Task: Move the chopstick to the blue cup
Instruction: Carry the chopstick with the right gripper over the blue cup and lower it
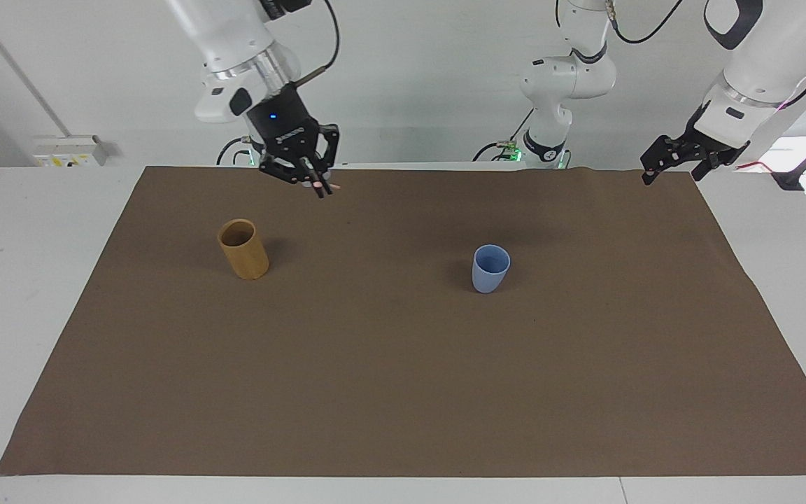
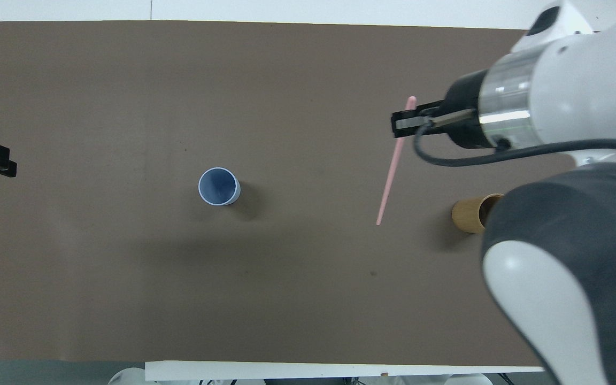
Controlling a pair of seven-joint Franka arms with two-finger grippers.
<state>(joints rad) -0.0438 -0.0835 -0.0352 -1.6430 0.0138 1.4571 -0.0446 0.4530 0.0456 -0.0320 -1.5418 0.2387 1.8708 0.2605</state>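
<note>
Right gripper (image 1: pixel 317 183) clamped the chopstick (image 2: pixel 393 167), raised over bare mat between tan cup (image 1: pixel 243 249) and blue cup (image 1: pixel 490 268). Left gripper (image 1: pixel 676 162) waited, fingers apart, at the counter edge.

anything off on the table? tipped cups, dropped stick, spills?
Nothing stands out. The blue cup and the tan cup both stand upright on the brown mat; the chopstick is clamped in the right gripper above the mat. No spills.
</note>
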